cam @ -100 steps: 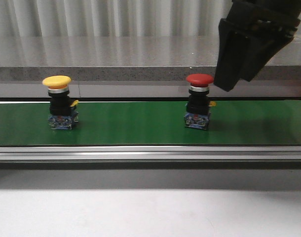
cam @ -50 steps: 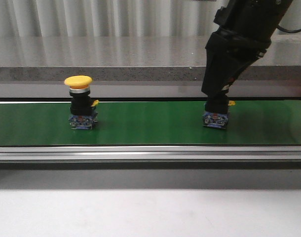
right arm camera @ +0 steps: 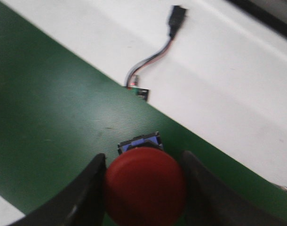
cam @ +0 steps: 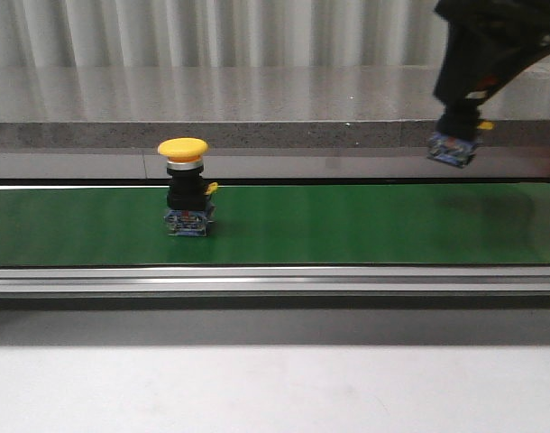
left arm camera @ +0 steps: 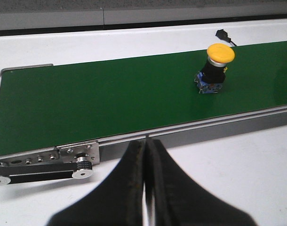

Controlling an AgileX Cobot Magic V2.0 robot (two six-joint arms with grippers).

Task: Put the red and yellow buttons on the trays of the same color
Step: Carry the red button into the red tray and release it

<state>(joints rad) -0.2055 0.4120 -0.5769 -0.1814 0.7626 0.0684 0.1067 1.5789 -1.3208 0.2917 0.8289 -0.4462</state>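
1. Red button (right arm camera: 145, 186) hangs in our right gripper (right arm camera: 142, 188), the two fingers pinching its cap from either side; in the front view only its blue base (cam: 453, 150) shows below the dark arm, lifted clear above the green belt (cam: 347, 225).
2. Yellow button (cam: 187, 186) stands upright on the belt, well apart from the red one.
3. Our left gripper (left arm camera: 144, 155) hovers over the white table (left arm camera: 237, 165) near the belt's edge, fingers pressed together, holding nothing.
4. We see a small cable with a plug (right arm camera: 174, 21) lying beyond the belt.

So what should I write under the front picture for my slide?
Right gripper lifts the red button while the yellow button stands on the green belt.
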